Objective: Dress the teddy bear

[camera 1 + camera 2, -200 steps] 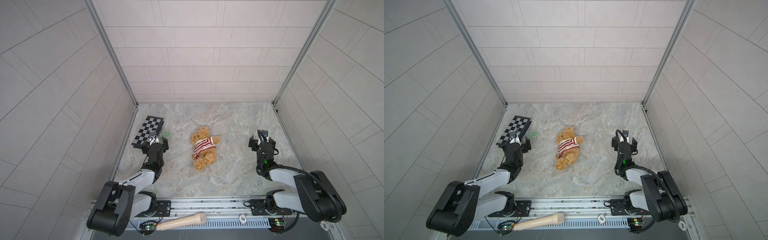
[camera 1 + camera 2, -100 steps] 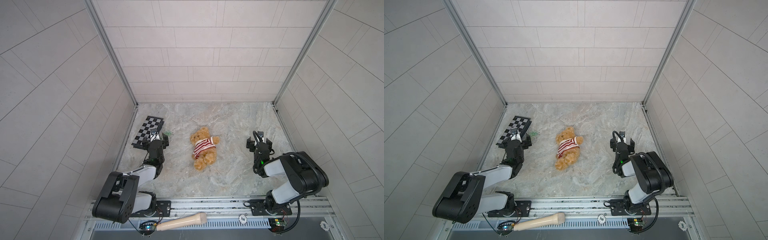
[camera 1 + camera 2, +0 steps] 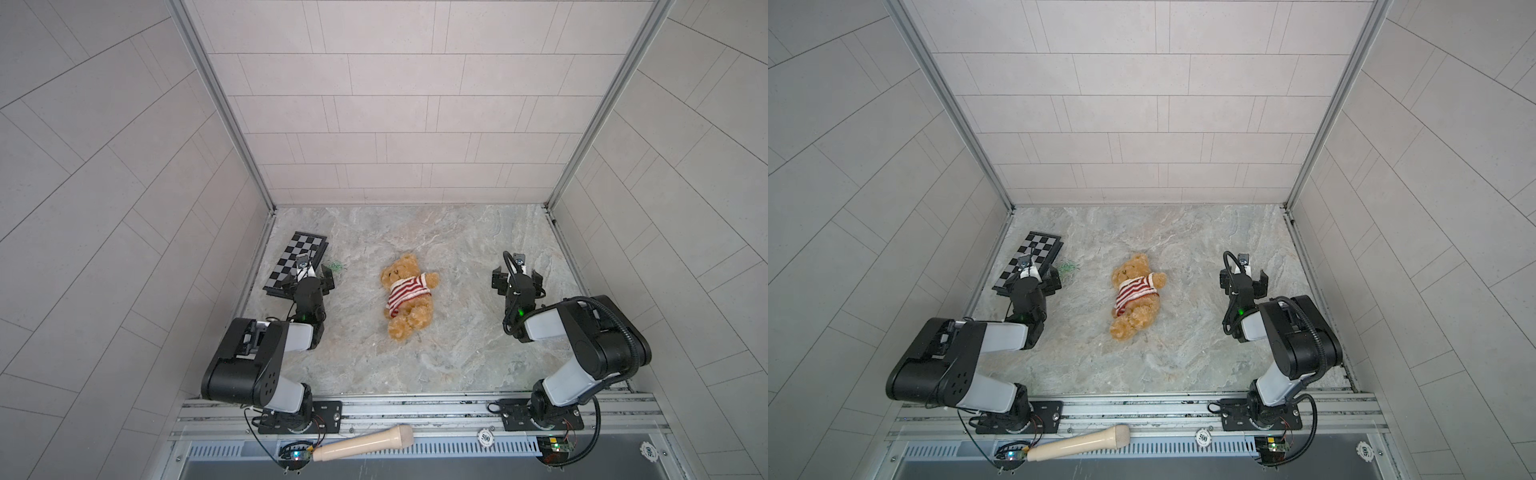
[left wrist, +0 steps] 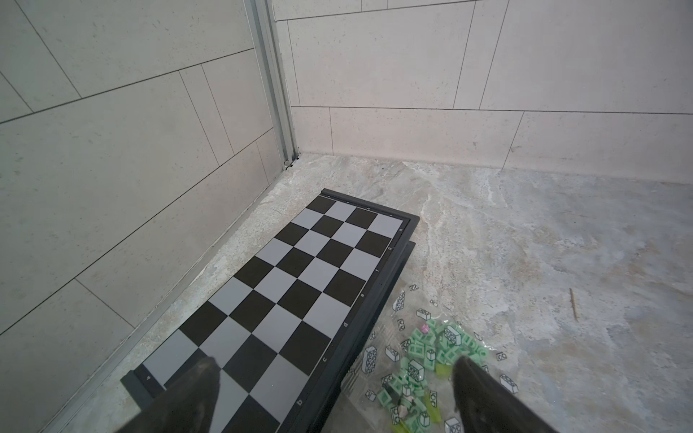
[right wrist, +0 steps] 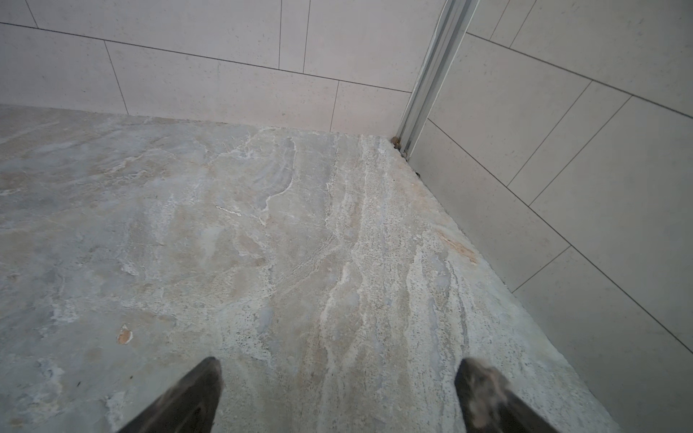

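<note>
The teddy bear (image 3: 399, 272) (image 3: 1133, 269) lies on its back in the middle of the marble floor in both top views. It wears a red-and-white striped sweater (image 3: 408, 293) (image 3: 1136, 291). My left gripper (image 3: 309, 279) (image 3: 1036, 279) (image 4: 336, 361) is open well to the bear's left. It hangs over the near edge of the chessboard and holds nothing. My right gripper (image 3: 517, 276) (image 3: 1244, 276) (image 5: 339, 360) is open well to the bear's right, with only bare floor between its fingers. Neither wrist view shows the bear.
A folded chessboard (image 3: 297, 259) (image 3: 1034, 253) (image 4: 300, 285) lies by the left wall. A clear bag of small green bricks (image 3: 334, 266) (image 4: 423, 360) lies beside it. On the front rail lie a wooden handle (image 3: 365, 442) (image 3: 1079, 442) and poker chips (image 3: 485, 435).
Both arms have brought their elbows down and in, while the grippers stayed near their spots. The right jaws stayed about as wide open as before. The bear has not moved.
</note>
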You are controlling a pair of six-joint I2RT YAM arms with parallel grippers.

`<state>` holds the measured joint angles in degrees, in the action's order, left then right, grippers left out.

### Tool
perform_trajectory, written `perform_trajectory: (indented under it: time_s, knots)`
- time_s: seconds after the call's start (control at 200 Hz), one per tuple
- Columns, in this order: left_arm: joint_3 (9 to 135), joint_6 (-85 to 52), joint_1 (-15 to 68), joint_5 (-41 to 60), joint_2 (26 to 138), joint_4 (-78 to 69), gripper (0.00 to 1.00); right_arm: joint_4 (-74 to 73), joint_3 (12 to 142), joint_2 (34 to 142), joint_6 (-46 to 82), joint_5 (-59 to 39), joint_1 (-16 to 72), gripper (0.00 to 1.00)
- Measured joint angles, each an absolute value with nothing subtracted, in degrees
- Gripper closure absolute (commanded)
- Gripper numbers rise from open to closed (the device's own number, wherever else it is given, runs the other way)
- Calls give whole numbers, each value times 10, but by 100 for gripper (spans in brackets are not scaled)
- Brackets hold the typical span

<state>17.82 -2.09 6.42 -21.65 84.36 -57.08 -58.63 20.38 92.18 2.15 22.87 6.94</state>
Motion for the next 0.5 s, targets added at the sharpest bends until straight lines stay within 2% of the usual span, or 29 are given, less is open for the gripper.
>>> perform_trajectory:
  time_s: [0.501]
  knots:
    - [182, -18, 76, -223, 844, -569, 0, -584, 204, 922, 22, 230, 69, 0]
